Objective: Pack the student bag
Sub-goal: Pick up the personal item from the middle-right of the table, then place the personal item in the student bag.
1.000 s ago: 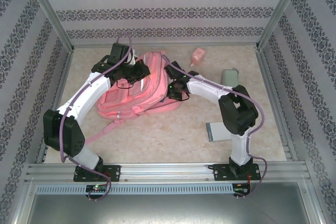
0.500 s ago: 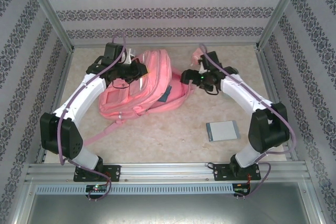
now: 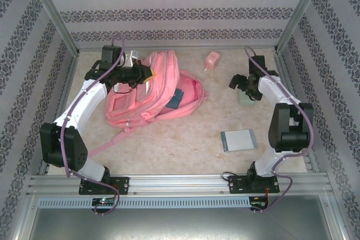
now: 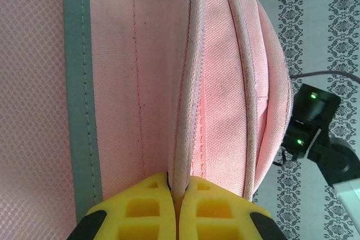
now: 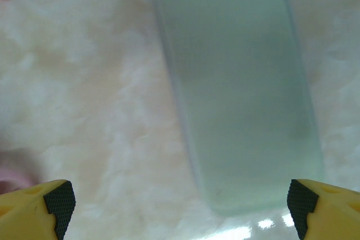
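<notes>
The student bag [image 3: 160, 91] is a big pink backpack lying at the back left of the table, its top opening facing right with a dark blue thing [image 3: 176, 98] showing in it. My left gripper [image 3: 144, 75] is shut on the bag's upper edge. In the left wrist view the yellow fingertips [image 4: 152, 203] pinch a pale piped seam of the pink fabric [image 4: 225, 82]. My right gripper [image 3: 239, 82] hovers open at the back right over a pale green flat case [image 3: 247, 99]. In the right wrist view that case [image 5: 242, 94] lies between and ahead of the spread fingertips [image 5: 53, 203].
A grey-blue book [image 3: 238, 139] lies flat at the front right. A small pink bottle [image 3: 211, 60] lies near the back wall. A bag strap [image 3: 107, 144] trails toward the left arm's base. Patterned walls close in three sides.
My right arm has swung away from the bag's opening to the right, ending over the pale green case. The left gripper has kept its hold and shifted slightly left.
</notes>
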`<state>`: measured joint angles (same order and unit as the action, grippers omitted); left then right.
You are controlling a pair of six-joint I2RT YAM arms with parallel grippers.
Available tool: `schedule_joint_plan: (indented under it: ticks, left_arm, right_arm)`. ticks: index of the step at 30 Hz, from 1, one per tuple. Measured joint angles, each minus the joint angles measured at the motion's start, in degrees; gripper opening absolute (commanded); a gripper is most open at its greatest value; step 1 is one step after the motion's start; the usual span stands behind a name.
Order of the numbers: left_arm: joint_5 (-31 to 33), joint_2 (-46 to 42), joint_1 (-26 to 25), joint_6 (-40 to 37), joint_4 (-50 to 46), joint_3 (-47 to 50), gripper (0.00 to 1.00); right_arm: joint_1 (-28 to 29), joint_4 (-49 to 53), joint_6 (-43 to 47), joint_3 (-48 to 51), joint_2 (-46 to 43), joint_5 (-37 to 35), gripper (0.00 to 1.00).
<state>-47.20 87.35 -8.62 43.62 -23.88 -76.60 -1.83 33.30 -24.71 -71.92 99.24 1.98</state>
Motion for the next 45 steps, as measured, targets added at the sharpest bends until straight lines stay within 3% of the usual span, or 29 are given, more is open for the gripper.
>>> schedule_joint_plan:
  ticks: [19, 25, 27, 35, 41, 45]
  left_arm:
    - [-0.61, -0.52, 0.20, -0.02, 0.00, 0.52, 0.00]
    - [-0.66, -0.52, 0.20, -0.04, -0.02, 0.52, 0.00]
    - [-0.79, -0.52, 0.26, -0.04, -0.02, 0.52, 0.00]
    - [-2.51, -0.61, 1.18, -0.02, 0.11, 0.72, 0.00]
    - [-4.98, -0.61, 2.56, -0.09, 0.11, 0.72, 0.00]
    - [-6.80, -0.63, 3.54, -0.76, 0.00, 0.72, 0.00]
  right_arm:
    - [-3.52, 6.01, 4.11, -8.87, 14.16, -2.54, 0.98]
    - [-2.03, 6.99, 5.22, -8.87, 14.84, -2.64, 0.80]
    - [-1.05, 6.29, 5.53, -7.96, 13.88, -2.64, 0.74]
    - [4.74, 5.68, 5.66, -3.43, 3.96, -1.79, 0.72]
    - [13.22, 4.00, 8.63, -2.45, -4.57, 2.97, 0.69]
    - [19.74, 4.22, 12.87, -4.46, -5.55, 6.12, 0.69]
